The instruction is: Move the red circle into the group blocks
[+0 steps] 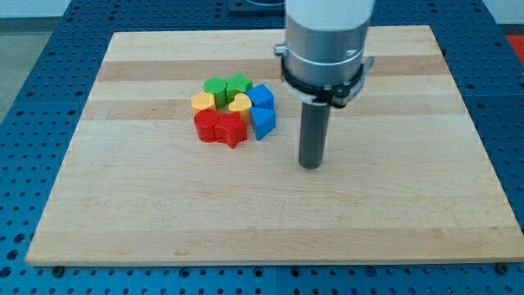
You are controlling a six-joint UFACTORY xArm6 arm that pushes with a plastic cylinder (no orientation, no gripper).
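Note:
The red circle (206, 125) sits at the lower left of a tight cluster of blocks on the wooden board (270, 213). It touches a red star (232, 129) on its right and a yellow block (202, 102) above it. The cluster also holds a green round block (215, 86), a green star (238, 83), a yellow heart (240, 102) and two blue blocks (261, 96) (264, 121). My tip (310, 165) rests on the board to the right of the cluster and slightly below it, apart from every block.
The board lies on a blue perforated table (49, 98). The arm's grey cylinder (326, 41) hangs over the board's upper middle.

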